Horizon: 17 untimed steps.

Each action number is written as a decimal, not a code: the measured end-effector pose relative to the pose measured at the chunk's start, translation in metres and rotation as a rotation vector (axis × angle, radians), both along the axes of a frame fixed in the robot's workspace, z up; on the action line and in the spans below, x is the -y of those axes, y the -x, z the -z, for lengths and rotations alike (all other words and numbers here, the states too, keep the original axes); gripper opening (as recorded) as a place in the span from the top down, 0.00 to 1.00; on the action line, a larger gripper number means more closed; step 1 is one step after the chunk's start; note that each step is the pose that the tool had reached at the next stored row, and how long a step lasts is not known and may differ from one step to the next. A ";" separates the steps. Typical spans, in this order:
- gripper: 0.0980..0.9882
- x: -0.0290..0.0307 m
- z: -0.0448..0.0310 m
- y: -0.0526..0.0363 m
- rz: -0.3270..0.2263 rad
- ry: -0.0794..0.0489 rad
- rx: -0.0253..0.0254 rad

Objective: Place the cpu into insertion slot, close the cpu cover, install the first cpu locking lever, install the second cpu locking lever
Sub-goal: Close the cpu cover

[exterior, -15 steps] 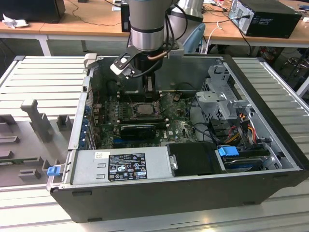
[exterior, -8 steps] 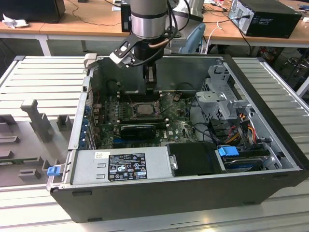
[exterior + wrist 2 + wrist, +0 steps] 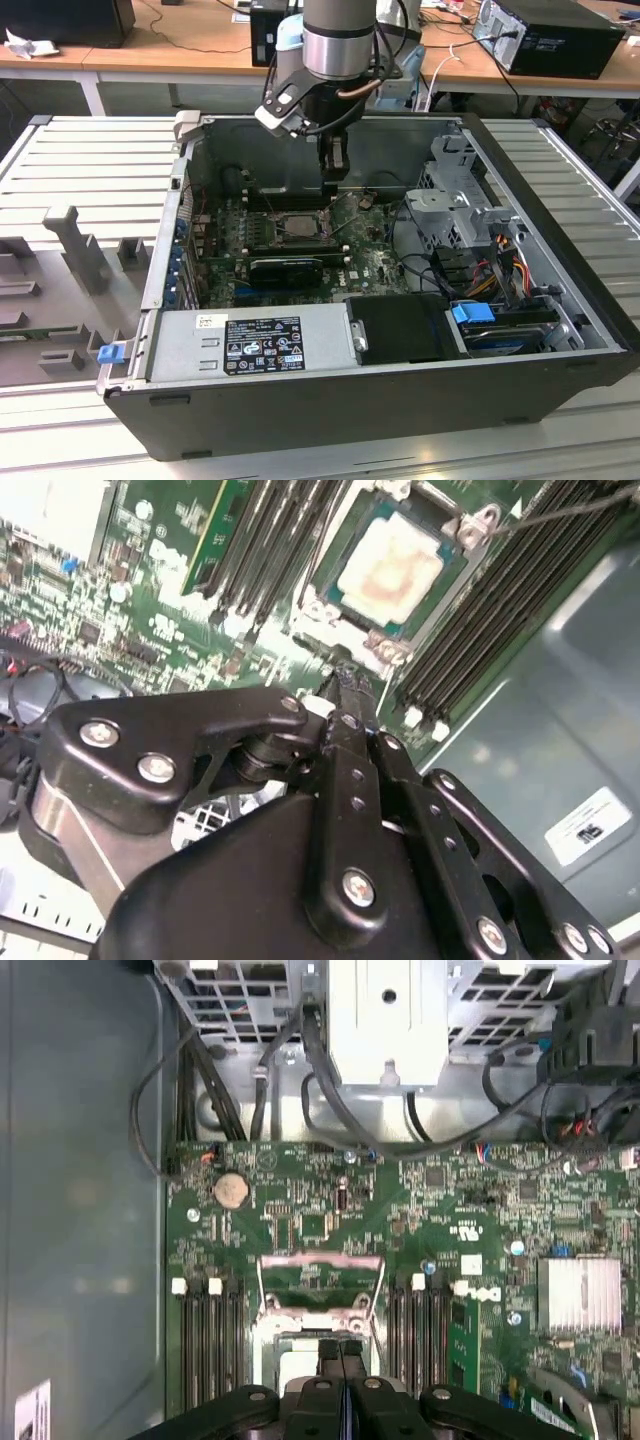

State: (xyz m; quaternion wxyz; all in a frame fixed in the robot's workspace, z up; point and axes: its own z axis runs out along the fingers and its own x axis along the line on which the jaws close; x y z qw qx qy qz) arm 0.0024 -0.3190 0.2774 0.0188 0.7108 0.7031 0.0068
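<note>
The gripper [image 3: 347,685] is right up against the lens in both wrist views. It's all black linkage, with the two fingers pressed flat together and nothing between them that I can see. In the exterior view it hangs off the silver arm [image 3: 338,40] and reaches down into the far half of the case, with its tips just over the socket area. I honestly can't tell if they touch anything.

Everything sits on a grey slatted bench [image 3: 80,160]. A black computer case [image 3: 330,400] lies open on its side in the middle of the bench, reaching nearly to the near edge. A grey power supply [image 3: 250,340] runs along the case's near wall. A metal drive cage [image 3: 455,200] fills the far corner on the exterior view's right.

The green motherboard [image 3: 375,262] covers the case floor beyond the power supply. A long black card [image 3: 287,270] lies across the board, between the power supply and the socket. Black memory slots [image 3: 210,1345] run along both sides of the socket.

The insertion slot [image 3: 380,645] is on the board toward the case's far wall, right under the gripper. The cpu cover [image 3: 320,1259] looks flipped up on its hinge just beside the slot. It's a thin frame, and green board shows through its window.

The cpu [image 3: 392,565] is seated flat in the slot, with its pale metal top facing up and uncovered.
</note>
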 end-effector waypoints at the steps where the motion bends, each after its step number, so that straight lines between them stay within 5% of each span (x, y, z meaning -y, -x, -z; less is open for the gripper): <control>1: 0.99 0.0000 0.0001 -0.0031 0.000 0.000 -0.0001; 17: 0.99 -0.0039 0.0196 -0.0594 -0.007 0.000 -0.0001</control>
